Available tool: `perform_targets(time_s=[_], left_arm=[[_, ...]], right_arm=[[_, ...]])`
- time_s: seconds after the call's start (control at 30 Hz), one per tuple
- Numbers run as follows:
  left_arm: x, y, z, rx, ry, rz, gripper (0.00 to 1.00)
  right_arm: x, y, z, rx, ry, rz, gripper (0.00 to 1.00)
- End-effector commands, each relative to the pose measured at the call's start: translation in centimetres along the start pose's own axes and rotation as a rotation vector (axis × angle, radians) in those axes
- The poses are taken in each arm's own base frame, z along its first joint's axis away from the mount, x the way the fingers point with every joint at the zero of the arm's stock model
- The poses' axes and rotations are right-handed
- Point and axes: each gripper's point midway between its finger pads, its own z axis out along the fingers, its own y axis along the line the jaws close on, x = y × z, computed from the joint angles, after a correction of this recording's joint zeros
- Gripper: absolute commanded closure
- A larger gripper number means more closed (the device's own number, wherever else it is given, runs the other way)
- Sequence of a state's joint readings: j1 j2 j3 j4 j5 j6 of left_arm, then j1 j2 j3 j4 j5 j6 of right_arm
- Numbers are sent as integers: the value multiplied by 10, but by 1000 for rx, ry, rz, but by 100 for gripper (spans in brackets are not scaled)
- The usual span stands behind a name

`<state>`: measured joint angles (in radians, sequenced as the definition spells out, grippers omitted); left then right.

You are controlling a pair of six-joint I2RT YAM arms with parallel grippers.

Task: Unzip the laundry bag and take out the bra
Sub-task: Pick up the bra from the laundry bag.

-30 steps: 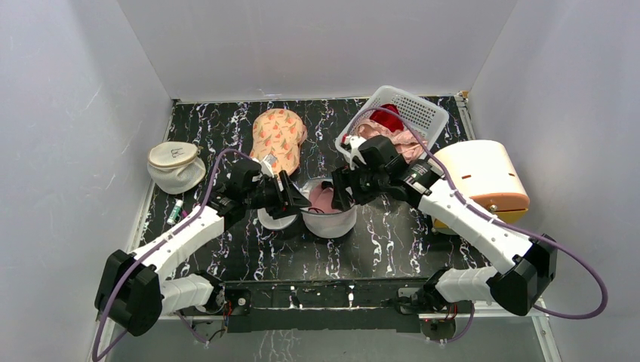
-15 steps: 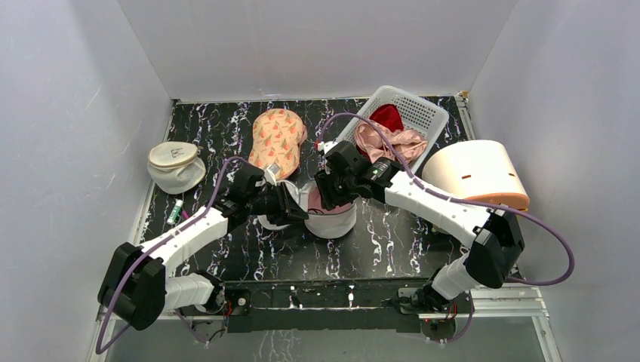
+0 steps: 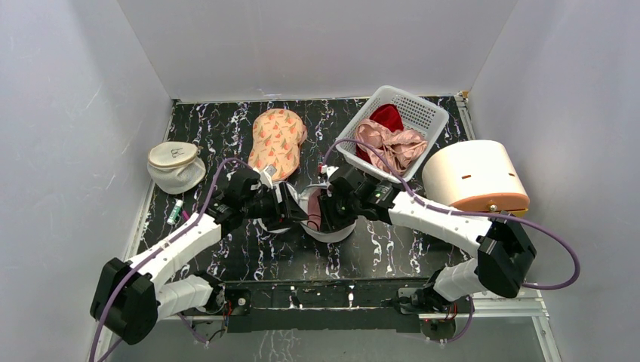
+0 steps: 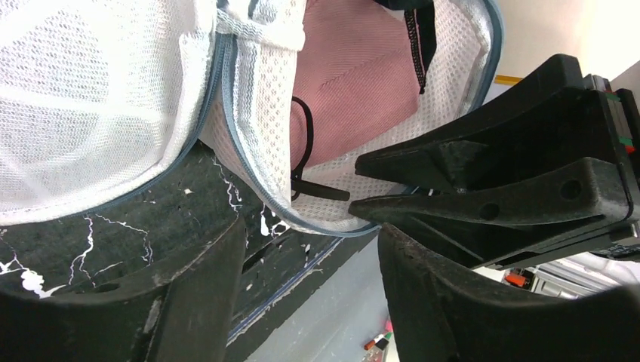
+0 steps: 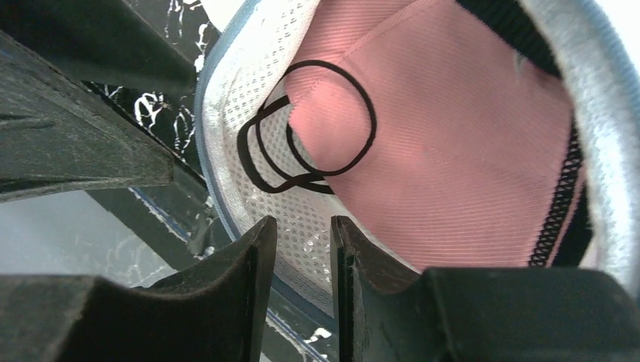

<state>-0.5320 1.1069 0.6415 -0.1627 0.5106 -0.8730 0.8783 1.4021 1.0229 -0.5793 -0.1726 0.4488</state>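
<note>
The laundry bag [image 3: 336, 235] lies unzipped at the table's centre, its white mesh wall [image 4: 256, 143] and blue-grey zip rim showing. Inside sits the bra [image 3: 313, 205], here a pink ribbed cup [image 5: 453, 151] with black trim and thin black looping straps [image 5: 373, 113]. My left gripper [image 3: 296, 212] is open at the bag's left side; its jaws [image 4: 309, 241] stand over the table just short of the rim, with nothing between them. My right gripper [image 3: 323, 216] reaches in from the right. Its jaws [image 5: 302, 226] are narrowly open over the inside of the mesh wall, one finger against the pink cup.
A mesh pouch with a cream top [image 3: 175, 164] lies far left, a marker [image 3: 176, 211] below it. An orange patterned pouch [image 3: 278, 139] lies behind the bag. A white basket [image 3: 423, 113] holding red and pink cloth stands back right, beside a cream cylinder [image 3: 475, 177].
My right gripper has come down and to the left from the basket side into the open bag, its jaws narrowing. The left gripper pinched in, then opened again beside the bag.
</note>
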Motion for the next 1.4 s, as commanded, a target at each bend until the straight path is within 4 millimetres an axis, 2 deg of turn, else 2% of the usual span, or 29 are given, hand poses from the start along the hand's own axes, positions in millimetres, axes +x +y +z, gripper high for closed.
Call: perform_targets(time_s=[0.0, 0.1, 0.37, 0.47, 0.63, 0.83, 1.0, 1.1, 1.37], left_arm=[[2, -5, 0, 16, 25, 1, 36], [4, -8, 10, 44, 58, -24, 40], [13, -1, 15, 56, 69, -45, 70], [19, 0, 17, 60, 89, -41, 76], [26, 2, 19, 57, 130, -32, 87], [27, 4, 17, 36, 123, -12, 90], [27, 6, 18, 24, 125, -12, 100], [25, 6, 19, 20, 119, -12, 100], [25, 6, 20, 12, 125, -16, 100]], right_arm=[[-29, 30, -11, -129, -139, 30, 70], [-32, 30, -14, -130, -163, 38, 70], [-31, 15, -18, -51, -187, 42, 69], [-43, 5, -24, 23, -222, 25, 60], [-64, -2, -26, 107, -233, -27, 51], [-81, -26, -22, 270, -223, -114, 46], [-88, -39, -18, 349, -216, -165, 42], [-89, -45, -17, 384, -215, -190, 38], [-83, -43, -8, 422, -169, -295, 35]])
